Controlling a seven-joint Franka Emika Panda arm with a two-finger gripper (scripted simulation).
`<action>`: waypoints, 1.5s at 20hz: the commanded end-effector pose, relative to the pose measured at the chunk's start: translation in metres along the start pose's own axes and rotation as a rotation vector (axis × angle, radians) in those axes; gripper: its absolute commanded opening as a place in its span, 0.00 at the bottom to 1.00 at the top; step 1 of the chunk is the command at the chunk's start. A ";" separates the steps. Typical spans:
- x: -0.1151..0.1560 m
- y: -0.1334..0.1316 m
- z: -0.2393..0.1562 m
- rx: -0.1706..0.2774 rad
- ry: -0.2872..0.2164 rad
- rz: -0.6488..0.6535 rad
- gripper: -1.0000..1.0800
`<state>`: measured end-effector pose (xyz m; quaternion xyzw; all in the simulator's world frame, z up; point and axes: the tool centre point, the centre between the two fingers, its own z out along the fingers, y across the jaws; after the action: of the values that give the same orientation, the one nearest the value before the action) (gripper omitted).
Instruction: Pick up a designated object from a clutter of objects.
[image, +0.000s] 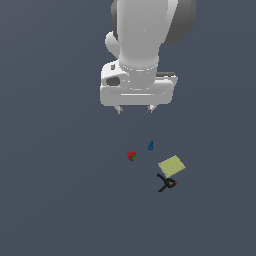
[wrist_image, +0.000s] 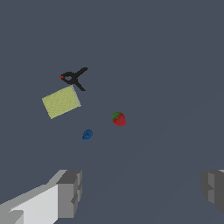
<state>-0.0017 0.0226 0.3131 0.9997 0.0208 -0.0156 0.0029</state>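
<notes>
Four small items lay mid-frame below the empty, wide-open gripper (image: 134, 109), the tiny knobbly bright blue object (image: 150, 145) nearest it.

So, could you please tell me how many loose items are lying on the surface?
4: a blue piece, a red-green ball to its exterior-view left, a yellow-green square and a black clamp just beyond it. Nothing seems hidden.

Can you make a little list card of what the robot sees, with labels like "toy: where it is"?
target: tiny bright blue knobbly piece, lying alone on the floor
nearest neighbour: red-and-green strawberry-like ball, apart from it
flat thing: yellow-green square pad
tool: black clamp with red tip, right beside the pad
gripper: open, above the items, holding nothing
floor: plain dark grey
</notes>
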 end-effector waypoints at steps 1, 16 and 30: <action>0.000 0.000 0.000 0.000 0.000 0.000 0.96; 0.001 -0.013 0.000 -0.015 -0.001 -0.072 0.96; 0.005 -0.024 0.028 -0.013 0.004 0.054 0.96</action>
<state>0.0010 0.0450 0.2902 0.9998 0.0045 -0.0139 0.0098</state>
